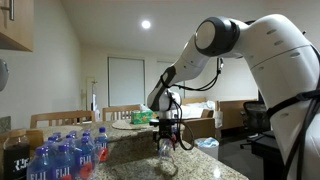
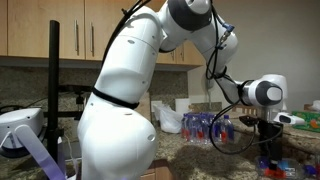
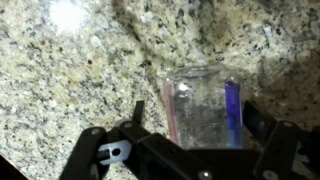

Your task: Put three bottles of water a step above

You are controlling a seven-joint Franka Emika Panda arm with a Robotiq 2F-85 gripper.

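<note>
A clear water bottle (image 3: 208, 100) with a blue-and-red label lies on its side on speckled granite (image 3: 80, 70), seen from above in the wrist view. My gripper (image 3: 194, 110) is open and straddles it, with a gap at one finger. In an exterior view the gripper (image 1: 168, 130) hangs just over the bottle (image 1: 165, 150) on the granite top (image 1: 200, 165). I cannot tell whether this is the raised ledge or the lower counter. Several more blue-capped bottles (image 1: 60, 155) stand in a cluster nearby, and they also show in an exterior view (image 2: 205, 125).
Wooden chairs (image 1: 60, 118) and a table with green items (image 1: 140, 118) stand behind the counter. Wall cabinets (image 2: 100, 30) hang above. A white plastic bag (image 2: 170, 120) lies on the counter. More blue-capped items (image 2: 277, 165) sit under the gripper (image 2: 268, 132).
</note>
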